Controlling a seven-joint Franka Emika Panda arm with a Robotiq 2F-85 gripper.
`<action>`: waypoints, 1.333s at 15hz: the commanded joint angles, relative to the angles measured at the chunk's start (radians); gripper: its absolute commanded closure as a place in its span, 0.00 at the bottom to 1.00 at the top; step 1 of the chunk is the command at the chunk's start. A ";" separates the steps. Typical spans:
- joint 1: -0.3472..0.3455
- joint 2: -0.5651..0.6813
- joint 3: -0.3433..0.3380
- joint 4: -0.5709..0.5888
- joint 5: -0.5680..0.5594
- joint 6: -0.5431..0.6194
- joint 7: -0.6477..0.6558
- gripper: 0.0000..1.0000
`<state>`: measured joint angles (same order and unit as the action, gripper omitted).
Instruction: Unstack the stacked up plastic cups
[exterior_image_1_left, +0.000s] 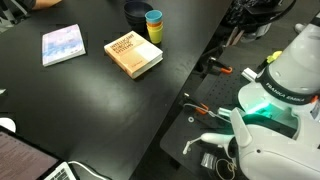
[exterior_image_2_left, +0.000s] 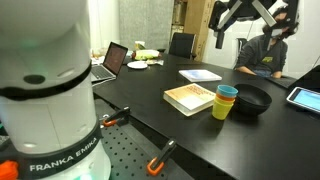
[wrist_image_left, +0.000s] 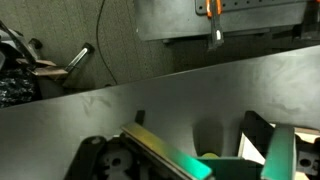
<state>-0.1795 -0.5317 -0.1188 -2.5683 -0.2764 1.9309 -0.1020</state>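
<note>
The plastic cups (exterior_image_1_left: 154, 25) stand nested in one stack on the black table, yellow at the bottom with a teal-blue one on top. In an exterior view (exterior_image_2_left: 225, 102) an orange rim shows between them. The stack is next to a wide dark bowl (exterior_image_2_left: 251, 100) and a tan book (exterior_image_1_left: 133, 55). My gripper (exterior_image_2_left: 223, 28) hangs high above the table, well above the stack and apart from it. It is open and empty. In the wrist view its fingers (wrist_image_left: 198, 120) are spread wide, and only a bit of the cups shows at the bottom, between them.
A blue booklet (exterior_image_1_left: 62, 44) lies left of the book. A laptop (exterior_image_2_left: 115, 60), a tablet (exterior_image_2_left: 305, 97) and a seated person (exterior_image_2_left: 265, 45) are at the table's edges. My base (exterior_image_2_left: 50, 110) stands on a perforated plate with orange-handled clamps (exterior_image_2_left: 160, 158).
</note>
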 joint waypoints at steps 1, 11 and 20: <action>0.006 0.211 0.009 0.140 -0.016 0.122 0.083 0.00; 0.039 0.609 0.009 0.323 0.070 0.417 0.171 0.00; 0.090 0.784 0.017 0.470 0.080 0.450 0.175 0.00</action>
<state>-0.0971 0.1879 -0.0991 -2.1555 -0.2054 2.3587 0.0801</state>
